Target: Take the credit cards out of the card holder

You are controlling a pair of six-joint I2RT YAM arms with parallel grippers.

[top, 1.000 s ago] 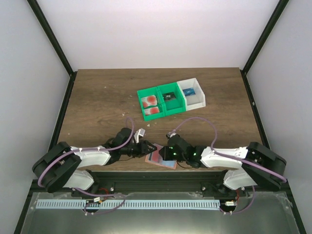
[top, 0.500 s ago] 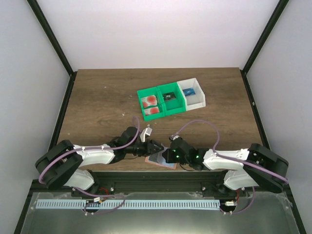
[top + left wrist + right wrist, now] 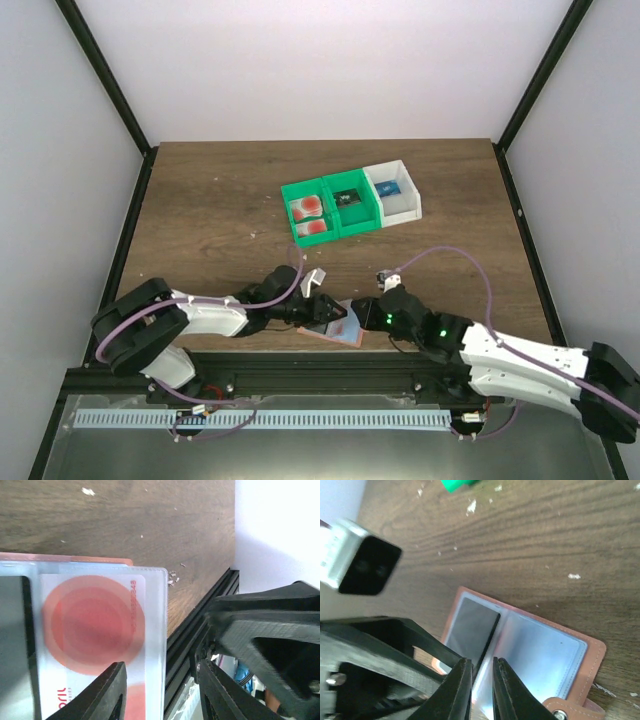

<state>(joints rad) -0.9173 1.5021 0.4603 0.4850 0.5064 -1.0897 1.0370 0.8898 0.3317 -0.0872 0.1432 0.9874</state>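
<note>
The card holder [image 3: 342, 333] lies open at the table's near edge, salmon rim [image 3: 75, 558] around clear pockets [image 3: 545, 655]. One credit card [image 3: 92, 625], pale with a red round blot, sits inside a clear pocket. A dark card [image 3: 470, 625] fills the other leaf. My left gripper [image 3: 162, 695] is open, and the pocket's free edge runs between its fingers. My right gripper [image 3: 482, 690] is shut to a thin slit, with its tips over the holder's right side; whether they touch it does not show. In the top view the left gripper [image 3: 325, 310] and right gripper [image 3: 362, 318] meet over the holder.
At mid-table, a green bin [image 3: 312, 215] holds two more pale cards with red blots. Beside it are a second green bin [image 3: 349, 198] with something dark in it and a white bin [image 3: 392, 187] with a blue item. The black frame rail [image 3: 200, 630] runs just past the table edge.
The left gripper has slid right onto the holder. The right arm has stretched out, and its gripper has shifted to the holder's right side.
</note>
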